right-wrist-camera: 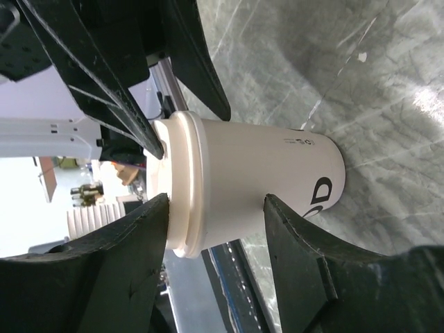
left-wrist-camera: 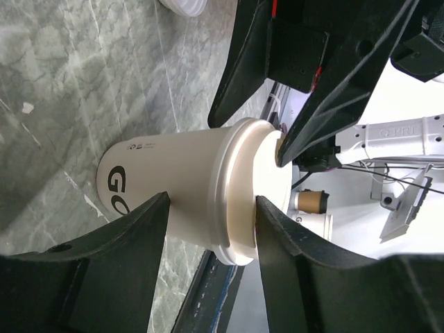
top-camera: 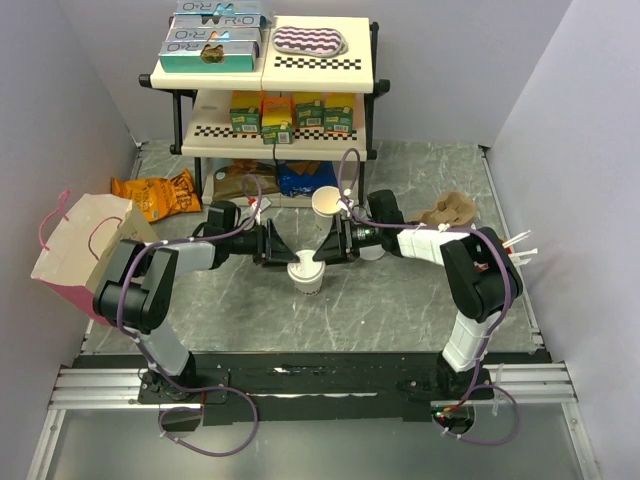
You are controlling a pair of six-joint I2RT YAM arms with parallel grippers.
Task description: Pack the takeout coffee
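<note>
The takeout coffee, a cream-white cup with a white lid, stands upright on the marble table at centre. It also shows in the right wrist view. My left gripper comes at it from the left, my right gripper from the right. Both are turned on their sides. In the left wrist view my gripper is open, its upper finger against the lid's top rim and its lower finger beside the cup wall. My right gripper is open and placed the same way.
A pink-and-tan paper bag lies at the left. A stack of lidless cups stands just behind the coffee. A brown cup carrier and a red cup with straws are at the right. A snack shelf stands at the back.
</note>
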